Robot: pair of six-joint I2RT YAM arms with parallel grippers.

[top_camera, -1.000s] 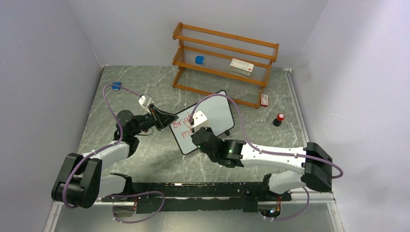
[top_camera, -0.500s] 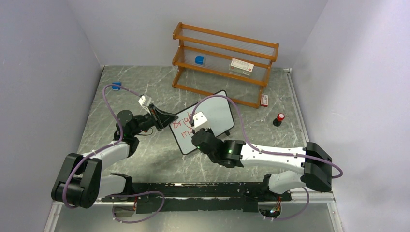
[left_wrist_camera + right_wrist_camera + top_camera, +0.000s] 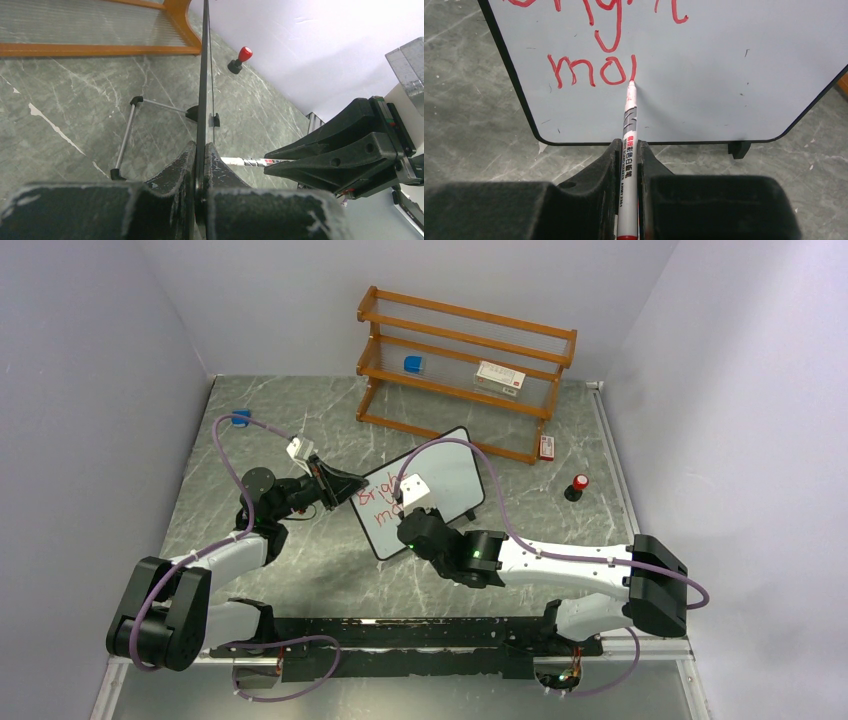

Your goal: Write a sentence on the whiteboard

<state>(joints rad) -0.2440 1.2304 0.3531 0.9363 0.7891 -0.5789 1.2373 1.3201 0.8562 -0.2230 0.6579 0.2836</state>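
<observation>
Red ink shows the progress. The right end effector [image 3: 628,150] is clamped on a marker [image 3: 629,117], whose tip touches the whiteboard [image 3: 734,65] at the foot of an upright stroke just after "mo" on the second line. One word stands above it. The left end effector [image 3: 201,157] pinches the board's left edge, and the board stands propped on its small feet near the table's middle. I judge the sentence partly written, with most of the second line left and much bare white to the right. The table [image 3: 310,570] has a grey-green marbled surface. A wooden shelf [image 3: 470,311] stands at the back, and plain pale walls [image 3: 100,360] close in three sides.
</observation>
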